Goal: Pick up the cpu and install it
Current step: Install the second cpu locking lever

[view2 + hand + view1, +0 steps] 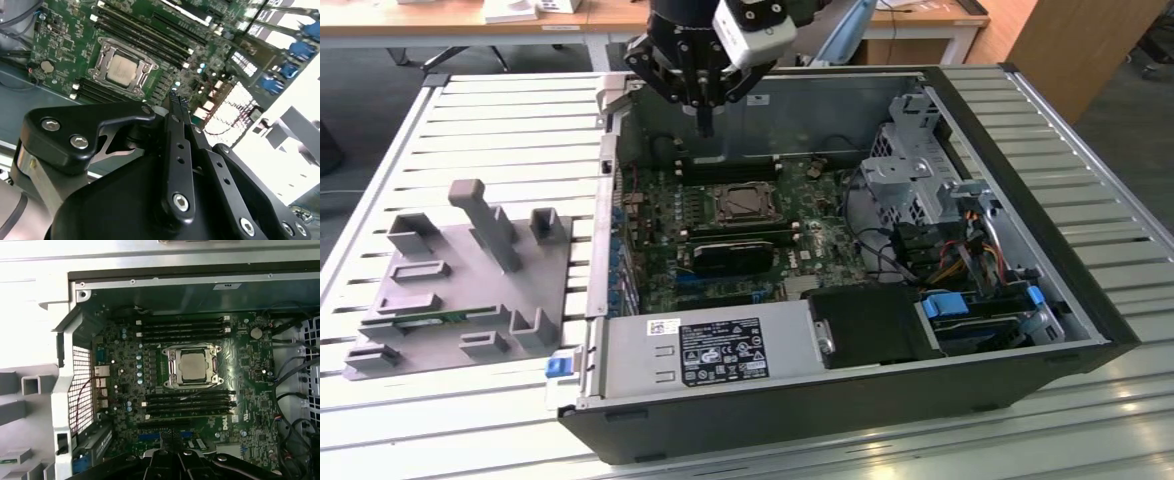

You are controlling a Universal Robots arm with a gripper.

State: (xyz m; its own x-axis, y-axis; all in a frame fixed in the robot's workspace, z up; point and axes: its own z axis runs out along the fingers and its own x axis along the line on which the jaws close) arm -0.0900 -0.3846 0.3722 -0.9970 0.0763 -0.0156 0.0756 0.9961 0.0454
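The cpu (193, 365) sits flat in the socket frame (172, 371) at the middle of the motherboard (120, 390), silver lid up, with the long memory slots (182, 326) just beside the socket on two sides. In the second wrist view the same chip (122, 69) lies square inside its metal bracket. It looks seated already, though whether the latch is down I can't tell.

Up above, the tool (706, 127) hangs high over the motherboard, around the left side of the socket. Its fingers (176, 107) are pressed together with no gap between them, and nothing is gripped.

On handling, my read: this chip is light, rigid and thin, with a slick metal lid that gives little friction. The contact side is the fragile part, so any hold belongs on two opposite edges of the dark rim, kept level, never on the underside. A tilted drop into the socket risks damage to the contacts below.

The grey parts holder (467, 270) stands on the tabletop (480, 110), well apart from the socket, outside the case.
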